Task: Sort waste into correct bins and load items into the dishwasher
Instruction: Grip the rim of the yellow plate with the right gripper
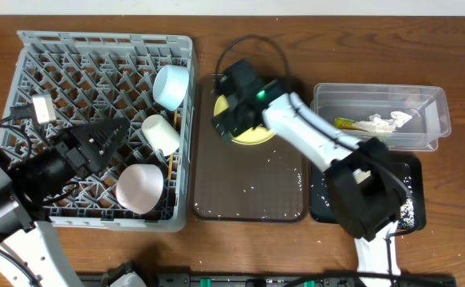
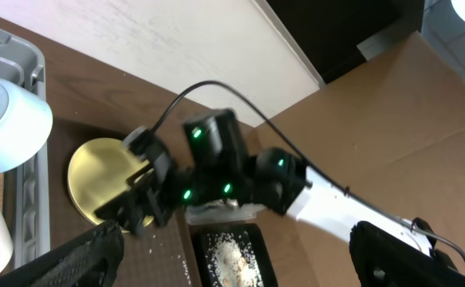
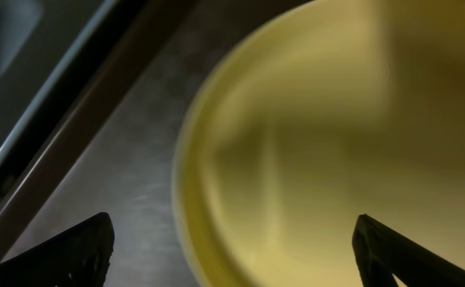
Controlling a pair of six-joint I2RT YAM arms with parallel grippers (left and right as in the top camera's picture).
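Two pincers gape open: the left pincer (image 1: 112, 135) hangs over the dish rack (image 1: 25, 37), the right pincer (image 1: 222, 119) hovers at the yellow plate (image 1: 258, 135) lying flat on the brown tray (image 1: 248, 183), where a shallow bite might slip.

plate (image 1: 256, 135) on serving tray (image 1: 248, 187), dish rack (image 1: 96, 37) left, tub (image 1: 437, 119) right

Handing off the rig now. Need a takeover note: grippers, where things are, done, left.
Left gripper: jaws open, empty, over the dish rack.
Right gripper: jaws open, empty, just above the yellow plate on the brown tray.
Done: blue cup and two white vessels in the rack; wrapper and tissue in the clear tub; crumbs in the black tray.
Left: plate into the rack; specks on the brown tray. Chopsticks not clearly visible.
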